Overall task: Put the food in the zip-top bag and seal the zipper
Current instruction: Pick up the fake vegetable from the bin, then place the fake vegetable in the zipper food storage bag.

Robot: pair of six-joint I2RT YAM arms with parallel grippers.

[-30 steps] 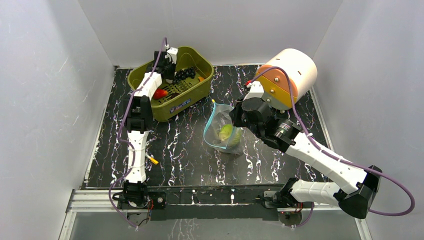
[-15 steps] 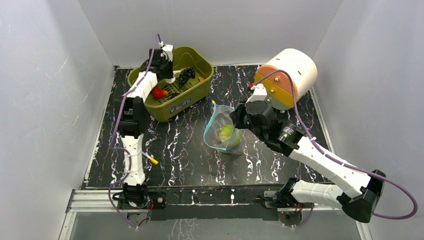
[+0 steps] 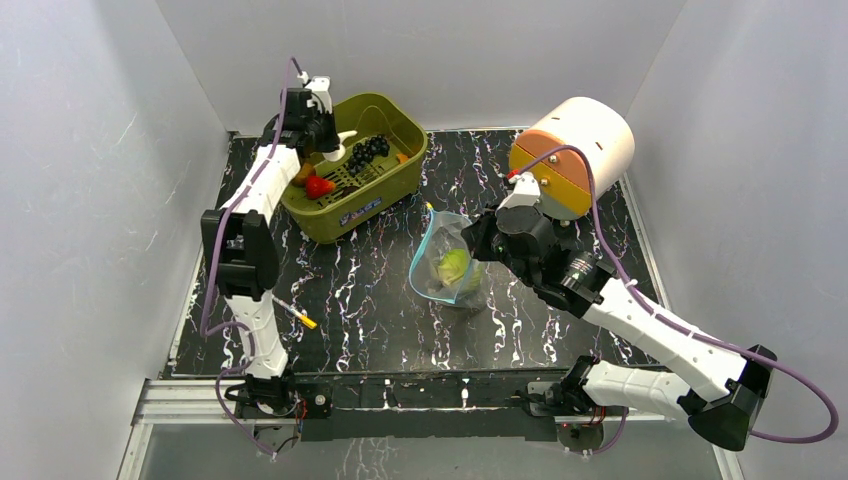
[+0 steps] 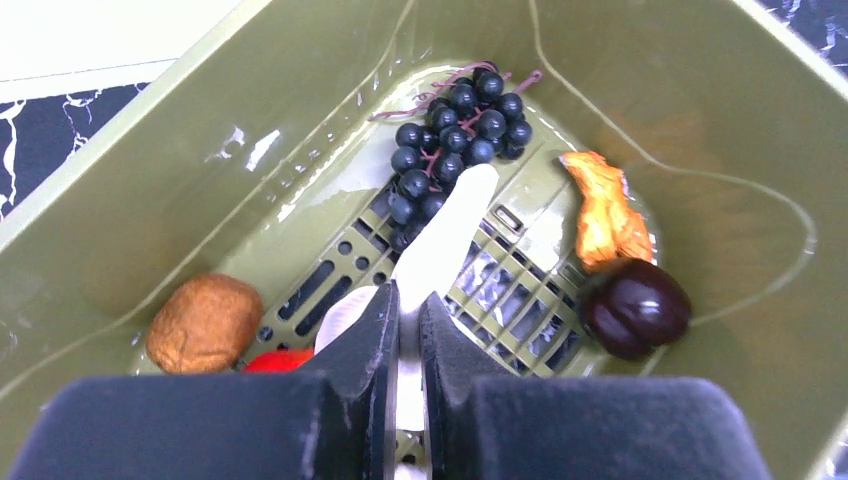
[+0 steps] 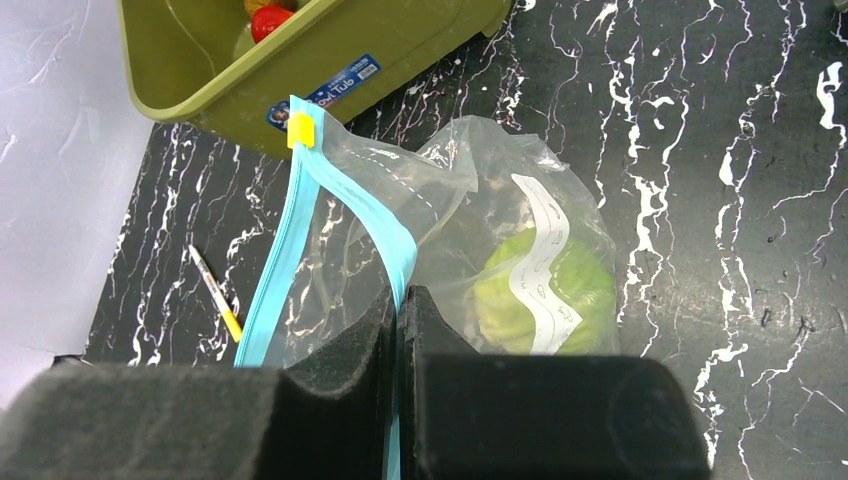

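The clear zip-top bag (image 3: 447,262) lies open mid-table with the pale-green cabbage (image 5: 543,290) inside. My right gripper (image 5: 398,300) is shut on the near side of its blue-teal zipper (image 5: 372,222), holding the mouth open; the yellow end (image 5: 299,129) points at the bin. My left gripper (image 4: 407,300) is shut on a long white piece (image 4: 447,230), lifted above the bin floor (image 3: 340,140). In the olive-green bin (image 3: 375,195) lie the grape bunch (image 4: 450,130), a dark round fruit (image 4: 636,308), an orange piece (image 4: 603,212), a brown piece (image 4: 204,322) and a red fruit (image 4: 280,360).
A large cream and orange cylinder (image 3: 575,150) lies at the back right, close behind my right arm. A thin yellow-tipped stick (image 3: 297,315) lies on the dark marbled table (image 3: 360,310) near the left arm. White walls close in on three sides.
My left gripper has risen over the bin, carrying the white piece. The right gripper and bag have barely moved.
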